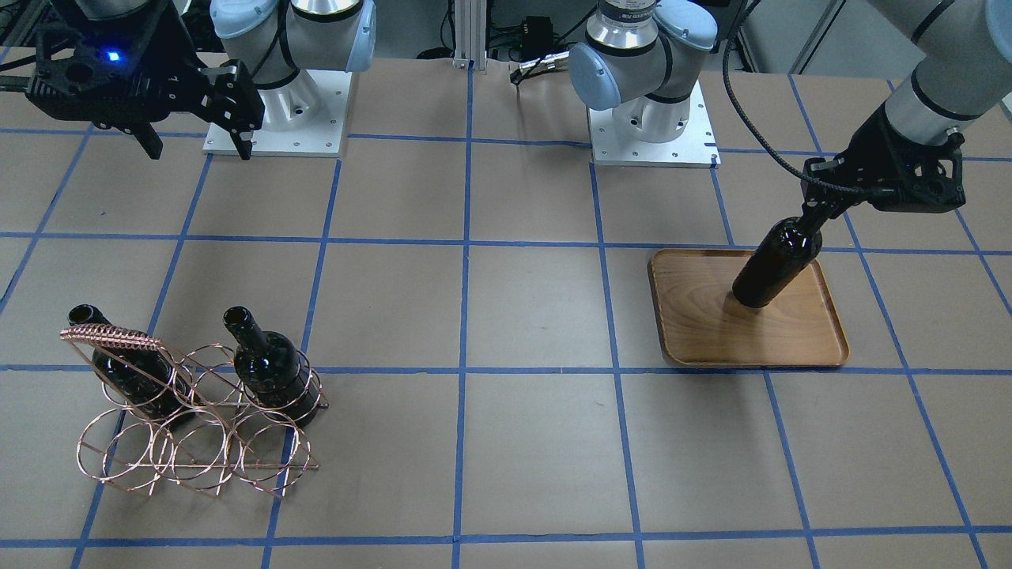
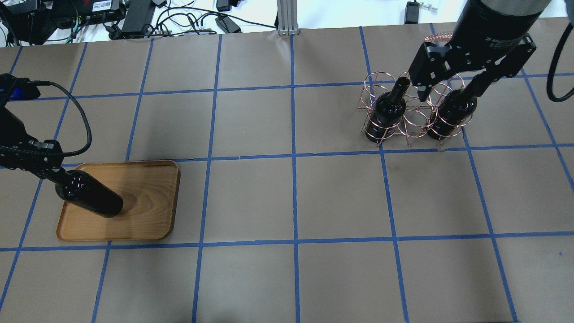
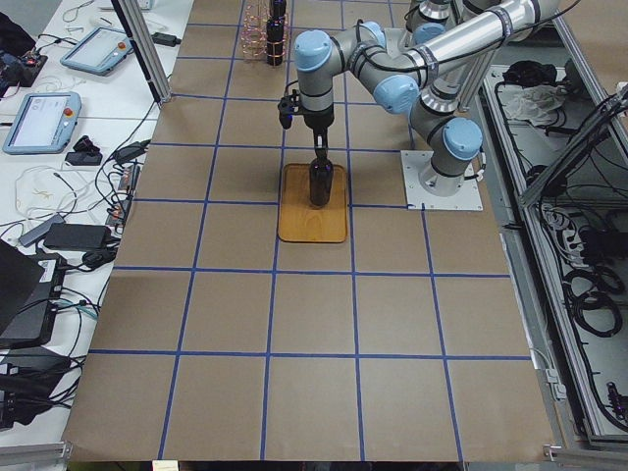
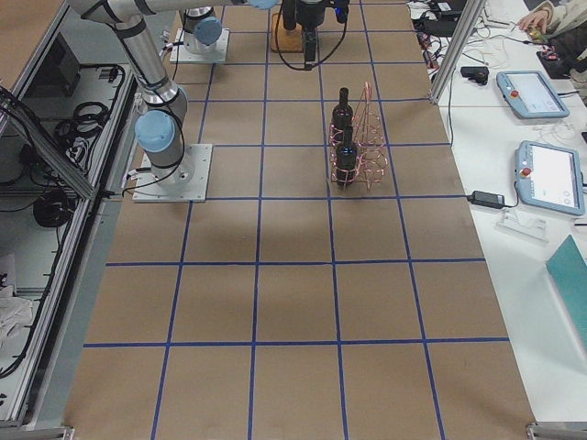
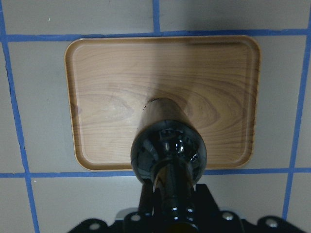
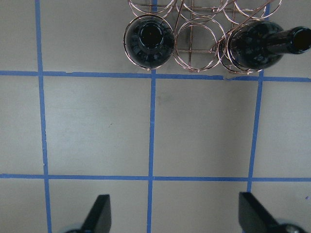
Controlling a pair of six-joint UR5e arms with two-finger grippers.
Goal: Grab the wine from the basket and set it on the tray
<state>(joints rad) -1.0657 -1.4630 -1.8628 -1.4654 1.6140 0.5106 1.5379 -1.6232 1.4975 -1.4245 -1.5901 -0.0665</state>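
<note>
My left gripper (image 1: 816, 212) is shut on the neck of a dark wine bottle (image 1: 775, 265) and holds it upright over the wooden tray (image 1: 711, 332). The bottle's base is at the tray's floor, near the tray's robot-side half; I cannot tell whether it touches. The left wrist view looks down the bottle (image 5: 167, 145) onto the tray (image 5: 107, 97). The copper wire basket (image 1: 198, 427) holds two more bottles (image 1: 134, 371) (image 1: 273, 367), necks tilted up. My right gripper (image 1: 199, 150) is open and empty, raised high and apart from the basket (image 6: 194, 29).
The table is covered in brown paper with a blue tape grid. The two arm bases (image 1: 277, 118) (image 1: 652, 130) stand at the robot's edge. Cables and electronics (image 2: 134, 18) lie beyond the far edge. The basket and tray sit on opposite sides of the table's middle.
</note>
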